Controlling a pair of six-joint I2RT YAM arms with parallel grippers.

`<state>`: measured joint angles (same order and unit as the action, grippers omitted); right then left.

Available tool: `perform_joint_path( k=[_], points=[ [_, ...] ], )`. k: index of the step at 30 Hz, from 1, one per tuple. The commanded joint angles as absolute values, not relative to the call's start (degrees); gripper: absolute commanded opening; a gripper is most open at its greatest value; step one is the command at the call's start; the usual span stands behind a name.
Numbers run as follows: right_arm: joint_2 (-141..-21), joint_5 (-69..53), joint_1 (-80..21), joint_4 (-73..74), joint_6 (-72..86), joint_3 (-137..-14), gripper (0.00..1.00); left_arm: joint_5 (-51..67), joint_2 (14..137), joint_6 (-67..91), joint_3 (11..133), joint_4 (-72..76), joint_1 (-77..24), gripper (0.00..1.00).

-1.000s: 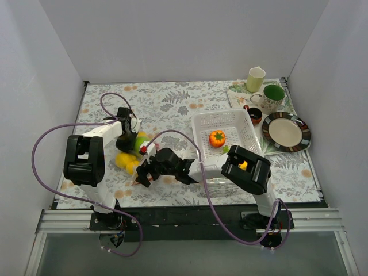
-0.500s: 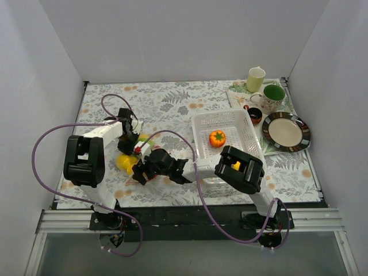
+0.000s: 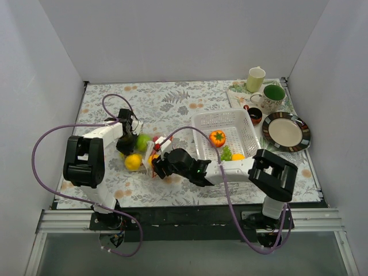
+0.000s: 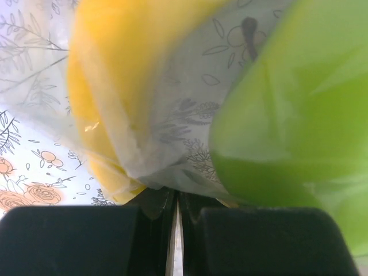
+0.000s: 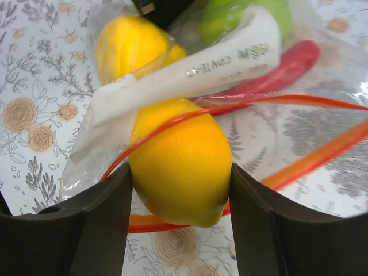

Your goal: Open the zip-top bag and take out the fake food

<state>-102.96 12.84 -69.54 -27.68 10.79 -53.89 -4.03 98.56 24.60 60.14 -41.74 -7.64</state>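
Note:
The zip-top bag [image 3: 148, 150] lies left of centre with its red-orange zip strip [image 5: 322, 152] gaping. My left gripper [image 4: 176, 195] is shut on a fold of the bag's far end, next to a lemon [image 4: 109, 86] and a green fruit [image 4: 293, 115] inside. At the mouth, my right gripper [image 5: 181, 172] has both fingers [image 5: 109, 224] pressed against a yellow lemon [image 5: 181, 155], with the strip looped over it. Deeper in the bag lie a second lemon [image 5: 129, 46], a green fruit [image 5: 241, 14] and a red chilli [image 5: 282, 69]. From above, the right gripper [image 3: 156, 165] sits at the bag's mouth.
A white perforated basket [image 3: 202, 123] right of the bag holds an orange pepper [image 3: 217, 138], green grapes [image 3: 227, 153] and a yellow piece [image 3: 237, 157]. At the back right stand a tray with two mugs [image 3: 256, 79] and a striped plate [image 3: 286, 131].
The right gripper has closed from wide open onto the lemon at the bag's mouth, and its arm has swung right, uncovering the basket's near end. The left gripper keeps its hold.

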Motion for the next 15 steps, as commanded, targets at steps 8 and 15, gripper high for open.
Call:
perform_joint_path(
  k=[8, 15],
  points=[
    [-79.11, 29.17, -68.03, -12.32, 8.53, -46.85, 0.09, -6.24, 100.28, 23.46, 63.37, -40.17, -4.39, 0.00],
    [-69.36, 35.15, -62.32, -5.28, 11.07, -43.87, 0.05, -3.35, 99.58, 25.05, 63.37, -41.22, -4.39, 0.00]
  ],
)
